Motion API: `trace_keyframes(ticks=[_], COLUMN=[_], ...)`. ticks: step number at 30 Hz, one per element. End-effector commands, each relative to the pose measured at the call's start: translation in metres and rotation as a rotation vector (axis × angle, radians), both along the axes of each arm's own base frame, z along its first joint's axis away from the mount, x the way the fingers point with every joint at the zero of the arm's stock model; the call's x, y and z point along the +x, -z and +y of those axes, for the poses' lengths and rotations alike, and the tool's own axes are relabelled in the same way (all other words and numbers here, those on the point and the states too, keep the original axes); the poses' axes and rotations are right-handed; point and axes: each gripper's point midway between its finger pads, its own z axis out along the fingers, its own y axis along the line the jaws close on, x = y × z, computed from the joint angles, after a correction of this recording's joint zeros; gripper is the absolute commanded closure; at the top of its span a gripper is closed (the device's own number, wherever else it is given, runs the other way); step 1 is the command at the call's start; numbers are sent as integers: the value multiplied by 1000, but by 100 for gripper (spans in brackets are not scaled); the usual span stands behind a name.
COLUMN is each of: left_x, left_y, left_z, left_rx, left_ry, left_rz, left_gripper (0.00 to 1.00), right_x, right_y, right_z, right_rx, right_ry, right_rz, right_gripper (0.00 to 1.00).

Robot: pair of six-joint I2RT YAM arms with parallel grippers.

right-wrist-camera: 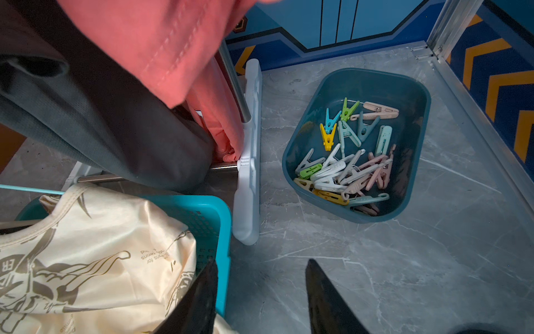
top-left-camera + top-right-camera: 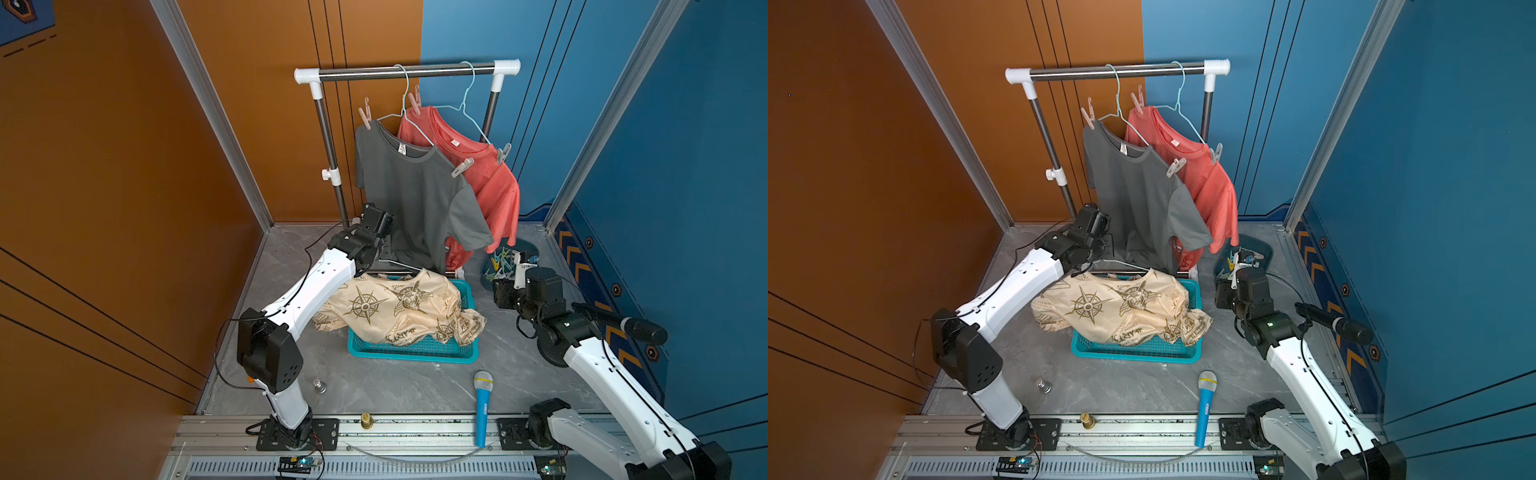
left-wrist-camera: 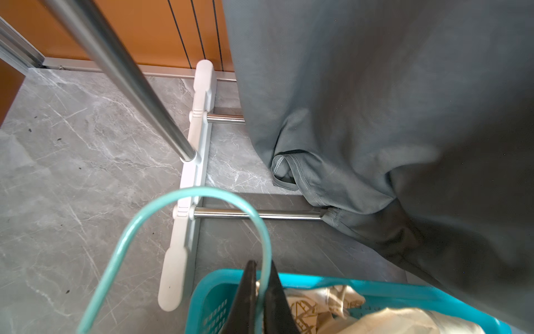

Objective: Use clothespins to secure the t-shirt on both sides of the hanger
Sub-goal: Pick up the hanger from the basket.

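Left end effector (image 3: pixel 261 286) clamped on hanger (image 3: pixel 202 191) hook; t-shirt (image 2: pixel 395 307) draped over basket (image 2: pixel 415 353). Right end effector (image 1: pixel 261 261) open, empty, near clothespins (image 1: pixel 344 170) in bin (image 1: pixel 416 95) at surface's (image 1: pixel 375 274) far right corner. Judged step: fetching first clothespin. Next move needs a descent into bin to pinch one.

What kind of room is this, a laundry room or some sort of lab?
Probably a lab test booth staged as a laundry corner: a small drying rack hung with t-shirts, a tub of clothespins, and two robot arms bolted to a metal rail at the front.
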Motion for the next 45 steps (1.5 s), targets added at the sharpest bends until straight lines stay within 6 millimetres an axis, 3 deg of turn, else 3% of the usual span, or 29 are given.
trace_keyframes(ticks=[1, 9, 13, 22, 27, 33, 38, 45], left_x=[-9, -47, -61, -73, -78, -89, -102, -112], left_y=[-35, -99, -131, -198, -211, -211, -216, -208], left_z=[2, 17, 22, 2, -11, -23, -33, -39], left_rx=[-27, -135, -191, -348, -395, -394, -379, -325], left_ry=[21, 60, 95, 221, 278, 346, 417, 465], left_rz=[-113, -350, -469, -626, -637, -629, -642, -625], left_gripper=[93, 95, 96, 95, 95, 95, 95, 95], right_x=[-2, -1, -2, -13, -17, -1, 30, 75], right_y=[-7, -12, -5, 19, 38, 58, 57, 56], right_z=[-2, -11, -18, -27, -42, -54, -56, -83], right_rx=[34, 73, 95, 139, 148, 204, 242, 150], right_ry=[14, 53, 90, 123, 172, 225, 242, 321], right_rz=[-18, 19, 82, 221, 303, 365, 347, 337], right_gripper=[50, 49, 49, 49, 47, 48, 55, 58])
